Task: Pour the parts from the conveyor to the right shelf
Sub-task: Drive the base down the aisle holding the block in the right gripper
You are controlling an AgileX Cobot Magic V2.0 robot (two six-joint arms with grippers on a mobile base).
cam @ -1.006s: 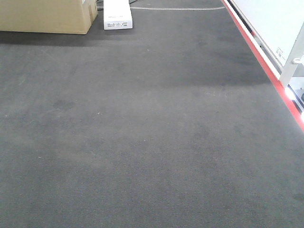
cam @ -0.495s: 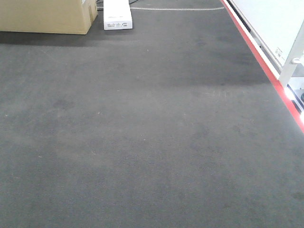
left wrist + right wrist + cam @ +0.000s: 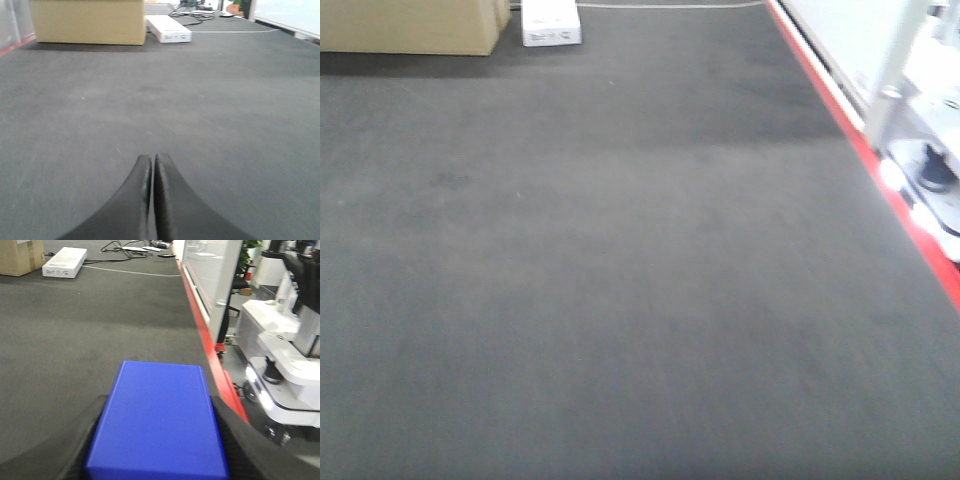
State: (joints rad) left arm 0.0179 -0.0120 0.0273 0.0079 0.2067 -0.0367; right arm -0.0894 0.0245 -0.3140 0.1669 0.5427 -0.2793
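Right now gripping a glossy blue block [image 3: 157, 420] in the right claw [image 3: 159, 445], with a dark finger [image 3: 75, 442] pressed to each side. Held well above the grey belt [image 3: 620, 280], near the red stripe [image 3: 882, 175] along its right edge. Not resting on the belt but raised off it. Beyond the stripe, a pale post [image 3: 897, 70] and a white machine [image 3: 285, 355], both blurred. On the other side, left claw [image 3: 152, 161] closed with nothing in it, curved tips pressed together along a thin seam, over the belt. At the far end of the belt, a tan cardboard box [image 3: 410, 25] with a flat white box [image 3: 550, 22] just beside it on the right. Further back, loose cables [image 3: 125, 247]. Front view soft with blur throughout.
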